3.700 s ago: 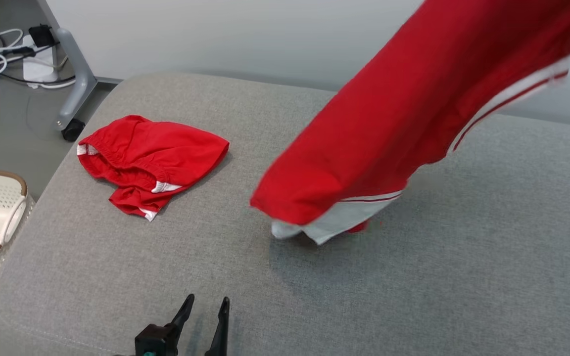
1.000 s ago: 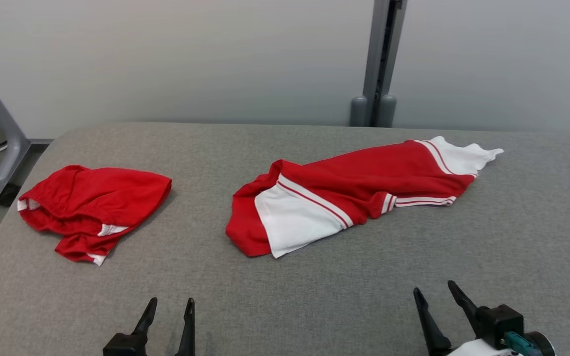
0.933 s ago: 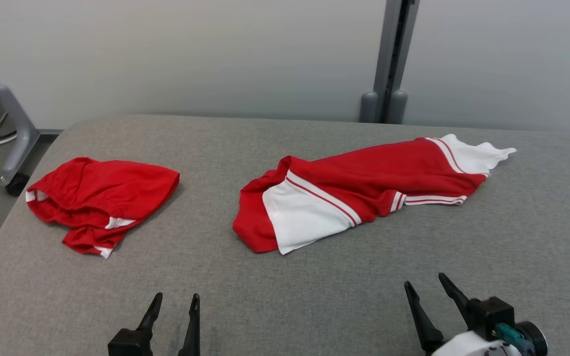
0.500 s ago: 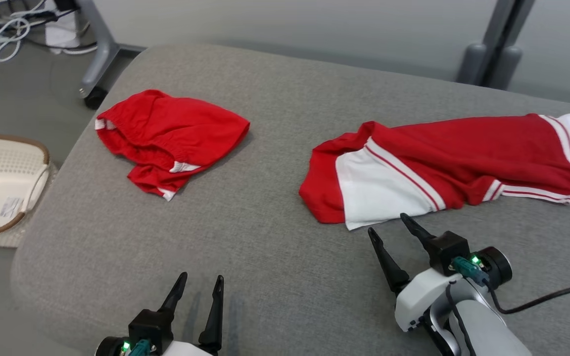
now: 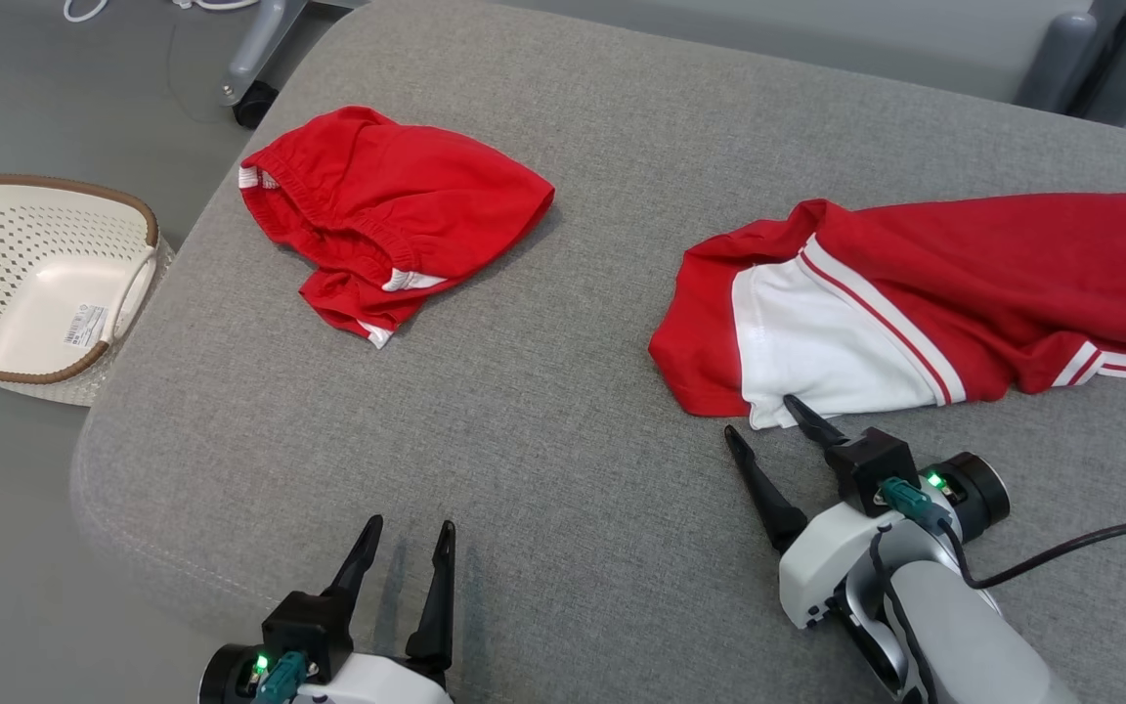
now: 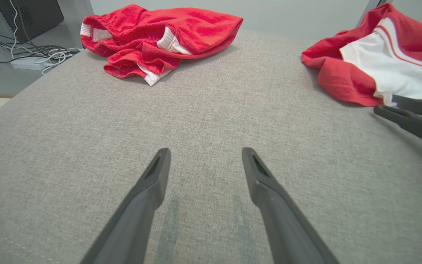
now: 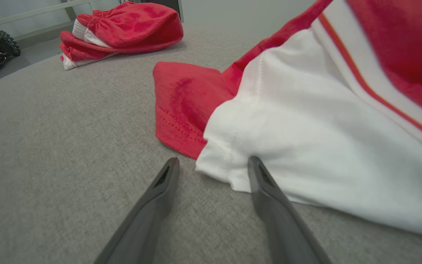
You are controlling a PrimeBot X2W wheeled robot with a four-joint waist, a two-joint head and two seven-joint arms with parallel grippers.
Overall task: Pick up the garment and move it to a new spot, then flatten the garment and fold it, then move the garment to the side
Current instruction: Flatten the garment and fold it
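Left pincer (image 5: 410,524), right pincer (image 5: 759,415) agape (seemingly low)

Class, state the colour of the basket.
The basket is cream with a brown rim; clearest in the head view.

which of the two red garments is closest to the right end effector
The white-panelled garment, its hem at the right end effector; the bunched red garment lies far left.

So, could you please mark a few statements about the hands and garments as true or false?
1. The right hand stands open at the white corner of the red-and-white garment. True.
2. The left hand grips the crumpled red garment. False: it is open over bare cushion, apart from it.
3. The basket sits on the cushion. False: it is on the floor, beside the cushion.
4. The two garments lie apart. True.
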